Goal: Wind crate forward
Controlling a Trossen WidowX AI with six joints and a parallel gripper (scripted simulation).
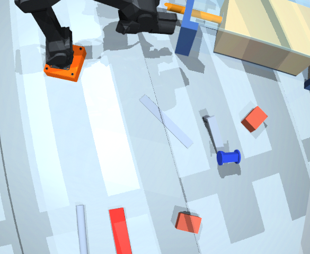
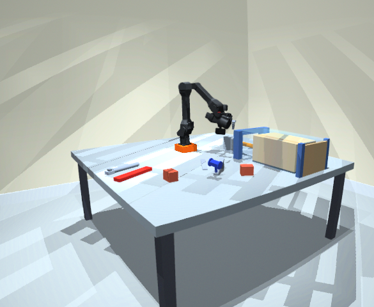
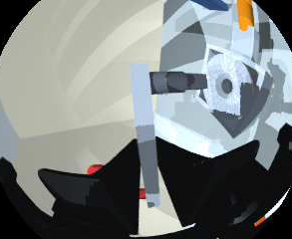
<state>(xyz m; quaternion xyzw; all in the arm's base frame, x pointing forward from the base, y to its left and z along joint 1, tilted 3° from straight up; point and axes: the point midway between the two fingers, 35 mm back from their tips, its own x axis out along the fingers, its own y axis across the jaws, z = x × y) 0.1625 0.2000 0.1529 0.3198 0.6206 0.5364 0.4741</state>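
1. Tabletop (image 1: 122, 153) (image 2: 167, 201): pale, striped with light and shadow; plain beige walls (image 2: 114, 59) behind.
2. Crate (image 1: 258, 54) (image 2: 274, 150): tan, at 1 o'clock in the top view, seemingly flat; long axis roughly 9:30 to 3:30. Its front stands apart from the blue frame (image 1: 184, 38) (image 2: 238, 145), orange rod (image 1: 206, 15) (image 2: 247, 144) (image 3: 244, 15) between.
3. Fingers (image 2: 229, 116): nearly closed, clamped on the bar of the grey winch handle (image 2: 233, 124) (image 3: 141, 107).
4. Handle, placement: raised over the winch (image 2: 227, 142) (image 3: 230, 85) side of the tabletop, at 9 o'clock from the crate in the exterior view. In the wrist view its bar runs 12 to 6; the key arm points to 3 o'clock, towards the round hole.
5. Step in hand, judged: bringing key to hole; no winding yet.
6. Next move, judged: turn the key downright, centre it above the hole, match its square, then lower. A tilted key could catch the rim.
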